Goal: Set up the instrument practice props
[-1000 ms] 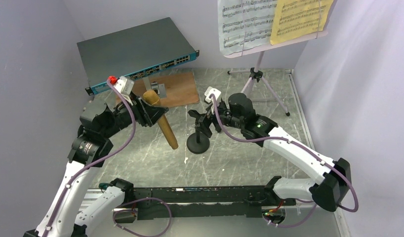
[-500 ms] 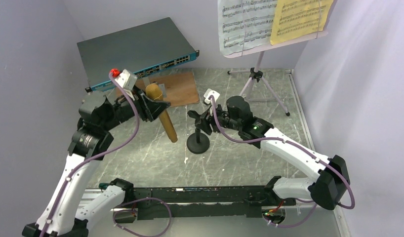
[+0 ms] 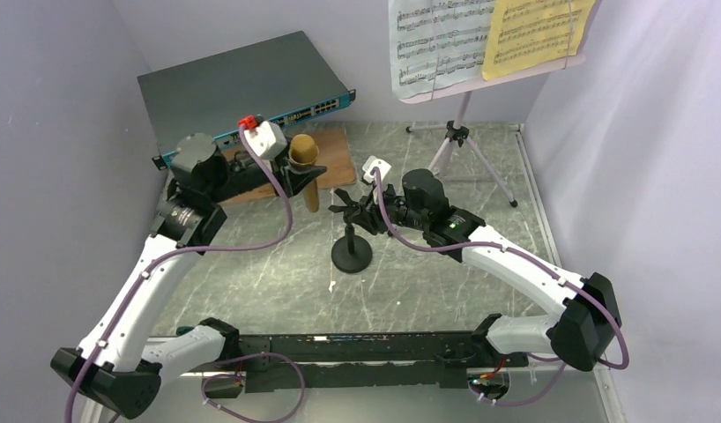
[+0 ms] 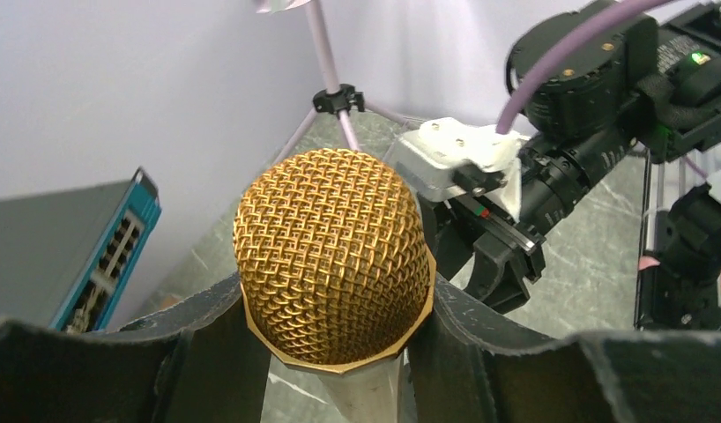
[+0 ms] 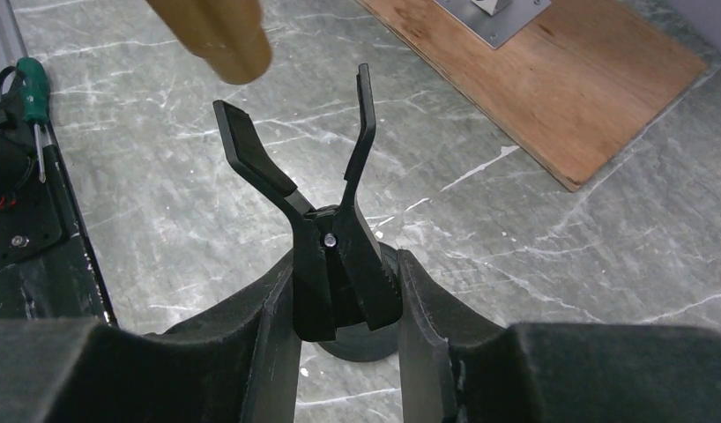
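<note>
Grips one gold mic [image 4: 330, 256] in the left claw [image 4: 337, 295], mesh head up. Pinches the right claw [image 5: 344, 291] on the forked clip of one short black mic stand [image 3: 352, 256], just right of the mic's handle. Leaves bare marble table [image 3: 278, 273] near and left. Carries two sheets, white [image 3: 436, 40] and yellow [image 3: 538, 31], on one lilac music stand [image 3: 463, 106] far right.

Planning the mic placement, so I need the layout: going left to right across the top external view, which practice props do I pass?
First the gold microphone → black mic stand → white music sheet → yellow music sheet.
</note>
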You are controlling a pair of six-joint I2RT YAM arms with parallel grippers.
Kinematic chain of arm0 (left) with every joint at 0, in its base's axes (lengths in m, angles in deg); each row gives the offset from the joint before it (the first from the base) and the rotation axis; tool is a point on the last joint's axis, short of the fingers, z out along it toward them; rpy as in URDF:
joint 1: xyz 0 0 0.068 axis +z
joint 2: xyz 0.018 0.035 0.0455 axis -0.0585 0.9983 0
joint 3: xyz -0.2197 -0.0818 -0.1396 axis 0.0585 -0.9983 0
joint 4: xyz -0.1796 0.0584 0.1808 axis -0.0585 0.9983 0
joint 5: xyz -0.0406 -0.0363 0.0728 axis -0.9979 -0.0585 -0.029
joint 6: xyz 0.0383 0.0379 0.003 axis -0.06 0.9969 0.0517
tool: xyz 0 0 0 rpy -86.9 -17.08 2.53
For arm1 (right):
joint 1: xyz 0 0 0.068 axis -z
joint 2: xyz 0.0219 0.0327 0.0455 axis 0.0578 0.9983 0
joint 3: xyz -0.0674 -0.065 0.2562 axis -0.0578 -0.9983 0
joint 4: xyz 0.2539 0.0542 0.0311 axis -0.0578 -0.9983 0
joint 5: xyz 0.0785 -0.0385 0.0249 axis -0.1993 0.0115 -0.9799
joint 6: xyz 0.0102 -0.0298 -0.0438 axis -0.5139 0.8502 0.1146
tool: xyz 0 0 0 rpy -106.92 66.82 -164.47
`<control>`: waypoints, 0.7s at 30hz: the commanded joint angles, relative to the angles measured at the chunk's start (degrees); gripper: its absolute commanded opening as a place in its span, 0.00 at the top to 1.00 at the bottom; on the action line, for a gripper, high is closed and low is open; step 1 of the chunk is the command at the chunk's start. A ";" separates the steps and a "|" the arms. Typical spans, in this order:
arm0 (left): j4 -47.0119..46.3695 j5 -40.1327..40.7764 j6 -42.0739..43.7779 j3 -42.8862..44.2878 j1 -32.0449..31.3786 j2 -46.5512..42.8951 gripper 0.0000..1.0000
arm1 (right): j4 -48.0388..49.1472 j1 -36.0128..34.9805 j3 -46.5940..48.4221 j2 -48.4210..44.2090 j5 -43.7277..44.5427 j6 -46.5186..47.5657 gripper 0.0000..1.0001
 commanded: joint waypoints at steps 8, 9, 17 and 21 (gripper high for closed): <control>-3.03 5.81 15.96 0.70 -17.34 4.34 1.00 | 4.42 0.05 0.35 0.00 -2.31 -2.29 1.00; -3.62 6.52 15.95 0.08 -18.28 4.70 1.00 | 4.69 0.11 0.04 -0.17 -2.67 -2.48 1.00; -5.81 13.53 24.10 -3.15 -21.62 4.70 1.00 | 7.95 0.43 -3.51 -2.16 -3.47 -2.90 1.00; 3.24 18.17 30.34 -0.18 -21.63 2.36 1.00 | 7.56 1.04 -4.29 -3.04 -4.04 -2.60 1.00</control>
